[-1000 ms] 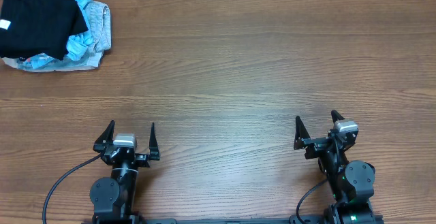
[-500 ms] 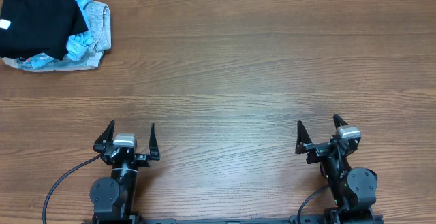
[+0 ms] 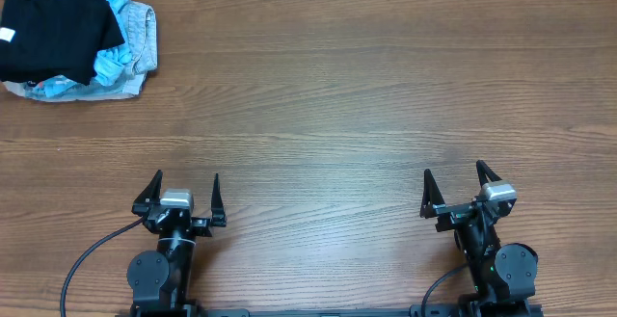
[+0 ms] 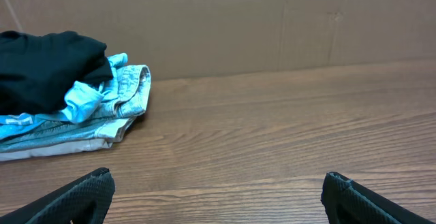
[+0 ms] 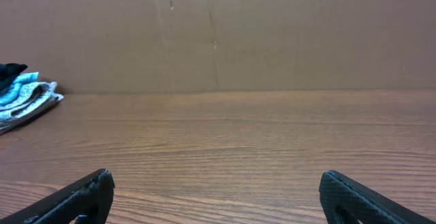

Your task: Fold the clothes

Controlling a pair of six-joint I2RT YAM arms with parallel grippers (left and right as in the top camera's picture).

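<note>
Clothes [image 3: 53, 28] stacked at 10 o'clock, folded, topping pale garments [image 3: 125, 52].
Left hand [image 3: 186, 194] and right hand [image 3: 453, 184] parked at 6 o'clock, spread wide, grasping nothing, bench [image 3: 337, 95] free for spreading.

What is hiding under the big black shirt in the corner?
Under the black shirt lie a pale blue garment and a grey garment, poking out on its right side. How far they reach beneath, and whether anything else is under there, is covered.

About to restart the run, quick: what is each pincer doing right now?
Left pincer: open, holding nothing.
Right pincer: open, holding nothing.
</note>
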